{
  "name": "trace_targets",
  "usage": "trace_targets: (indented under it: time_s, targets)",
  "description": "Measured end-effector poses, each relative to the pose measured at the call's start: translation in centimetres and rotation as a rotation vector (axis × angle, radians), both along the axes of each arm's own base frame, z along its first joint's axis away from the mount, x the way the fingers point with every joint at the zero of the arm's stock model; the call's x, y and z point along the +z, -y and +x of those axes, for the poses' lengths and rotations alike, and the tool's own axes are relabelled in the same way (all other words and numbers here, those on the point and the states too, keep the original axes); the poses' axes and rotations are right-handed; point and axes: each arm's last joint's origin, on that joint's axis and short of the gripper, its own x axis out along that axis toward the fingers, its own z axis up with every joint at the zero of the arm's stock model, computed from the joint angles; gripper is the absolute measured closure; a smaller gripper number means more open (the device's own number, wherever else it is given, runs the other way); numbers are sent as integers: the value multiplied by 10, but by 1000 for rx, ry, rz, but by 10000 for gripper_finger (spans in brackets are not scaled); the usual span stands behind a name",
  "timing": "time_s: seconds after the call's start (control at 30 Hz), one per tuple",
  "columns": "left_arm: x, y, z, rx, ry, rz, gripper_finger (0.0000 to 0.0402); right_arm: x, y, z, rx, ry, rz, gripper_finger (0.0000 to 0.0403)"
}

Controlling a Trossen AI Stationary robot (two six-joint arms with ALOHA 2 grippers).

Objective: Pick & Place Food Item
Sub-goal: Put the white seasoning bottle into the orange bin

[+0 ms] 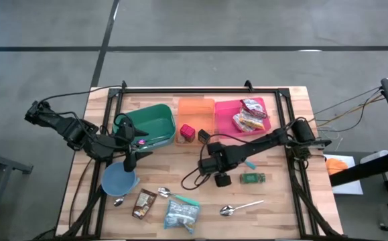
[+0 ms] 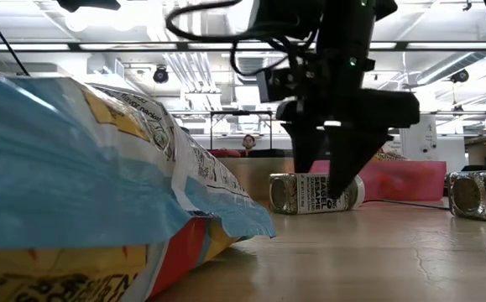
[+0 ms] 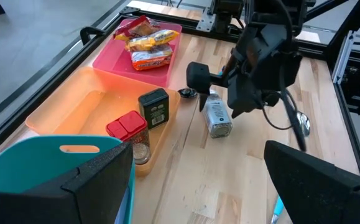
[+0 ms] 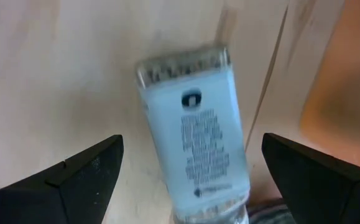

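Note:
A clear seasoning jar with a white label (image 4: 195,134) lies on its side on the wooden table, also seen in the left wrist view (image 3: 217,119) and the low view (image 2: 314,193). My right gripper (image 4: 192,140) hangs over it, pointing steeply down and open, one finger on either side of the jar with a gap to each. In the high view the right gripper (image 1: 214,167) covers the jar. My left gripper (image 1: 132,155) waits open and higher up, beside the green bin (image 1: 150,124), holding nothing.
An orange bin (image 1: 195,110) holds a red jar (image 1: 187,132) and a dark tin (image 1: 204,136). A pink bin (image 1: 267,110) holds snack bags (image 1: 250,115). A green jar (image 1: 252,178), blue bowl (image 1: 120,178), two spoons, a brown packet (image 1: 142,203) and a chip bag (image 1: 181,213) lie near the front.

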Motion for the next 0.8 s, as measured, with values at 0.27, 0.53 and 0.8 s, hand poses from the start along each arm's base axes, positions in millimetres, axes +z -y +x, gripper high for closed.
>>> trace_targets:
  time_s: [0.27,0.53,0.8]
  targets:
    - [0,0,0,0,0,0,38,-14,7,-10,-15,-56,-13,24]
    - [0,0,0,0,0,0,38,-15,7,-9,-19,-45,-13,134]
    - [0,0,0,1,0,-2,38,-15,5,-9,-27,-40,-15,209]
